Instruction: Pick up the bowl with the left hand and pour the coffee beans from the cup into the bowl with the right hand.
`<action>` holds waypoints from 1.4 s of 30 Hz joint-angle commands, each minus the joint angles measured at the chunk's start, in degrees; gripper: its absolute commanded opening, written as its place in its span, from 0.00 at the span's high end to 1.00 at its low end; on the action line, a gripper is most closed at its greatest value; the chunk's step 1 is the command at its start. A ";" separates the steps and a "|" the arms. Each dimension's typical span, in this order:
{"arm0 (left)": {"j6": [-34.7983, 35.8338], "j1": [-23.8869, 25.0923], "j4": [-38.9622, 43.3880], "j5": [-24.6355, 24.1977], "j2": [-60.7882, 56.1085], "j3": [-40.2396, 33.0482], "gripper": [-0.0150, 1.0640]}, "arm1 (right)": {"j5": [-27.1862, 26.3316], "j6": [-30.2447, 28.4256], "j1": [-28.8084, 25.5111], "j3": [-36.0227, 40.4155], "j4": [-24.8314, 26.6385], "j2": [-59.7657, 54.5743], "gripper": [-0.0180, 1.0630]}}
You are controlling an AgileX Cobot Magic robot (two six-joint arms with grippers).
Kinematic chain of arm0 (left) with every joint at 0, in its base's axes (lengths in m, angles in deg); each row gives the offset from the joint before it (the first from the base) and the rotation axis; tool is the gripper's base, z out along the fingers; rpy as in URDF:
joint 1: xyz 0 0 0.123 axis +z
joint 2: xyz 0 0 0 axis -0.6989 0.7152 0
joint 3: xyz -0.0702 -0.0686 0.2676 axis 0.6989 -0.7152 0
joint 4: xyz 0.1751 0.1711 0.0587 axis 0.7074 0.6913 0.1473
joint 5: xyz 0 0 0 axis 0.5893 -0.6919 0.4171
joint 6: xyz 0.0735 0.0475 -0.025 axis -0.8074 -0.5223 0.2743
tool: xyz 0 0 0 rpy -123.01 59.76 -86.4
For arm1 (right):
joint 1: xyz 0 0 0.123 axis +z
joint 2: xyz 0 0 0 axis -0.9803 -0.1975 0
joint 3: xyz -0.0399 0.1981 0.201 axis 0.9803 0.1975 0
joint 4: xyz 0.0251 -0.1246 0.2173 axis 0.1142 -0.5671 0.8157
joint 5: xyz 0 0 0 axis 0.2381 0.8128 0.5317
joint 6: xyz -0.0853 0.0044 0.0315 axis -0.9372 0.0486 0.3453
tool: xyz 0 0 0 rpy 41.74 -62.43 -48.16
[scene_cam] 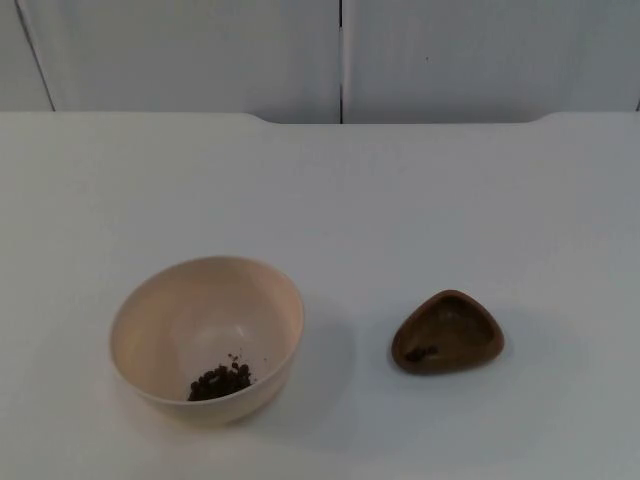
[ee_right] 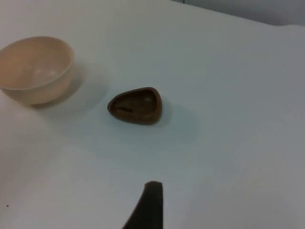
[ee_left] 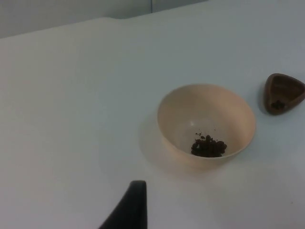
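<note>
Well, fingers' spread cannot be told; beans (scene_cam: 220, 381) lie in bowl (scene_cam: 170, 310) (cup (scene_cam: 447, 332) apart).

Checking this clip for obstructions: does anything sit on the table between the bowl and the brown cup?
Nothing visible does. The bowl, with coffee beans in it, and the cup stand apart on the table, with only bare white surface between them.

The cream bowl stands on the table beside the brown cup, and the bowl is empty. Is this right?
Not quite. The cream bowl does stand on the table beside the brown cup, but it is not empty: the top view shows a small pile of coffee beans inside it.
</note>
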 commanded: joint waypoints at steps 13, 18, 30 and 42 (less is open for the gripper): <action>-0.16 -0.01 0.25 -0.15 -0.22 -0.34 0.06 | -0.80 -0.82 -0.09 0.12 0.23 0.22 0.14; -0.95 -0.01 0.04 -0.18 -0.22 -0.34 0.01 | -0.80 -0.82 -0.09 0.12 0.23 0.22 0.01; -0.95 -0.01 0.04 -0.18 -0.22 -0.34 0.01 | -0.80 -1.06 -0.09 0.12 -0.13 0.22 0.01; -0.95 -0.01 0.14 -0.18 -0.22 -0.34 0.01 | -0.92 -1.05 -0.09 0.12 -0.13 0.22 0.01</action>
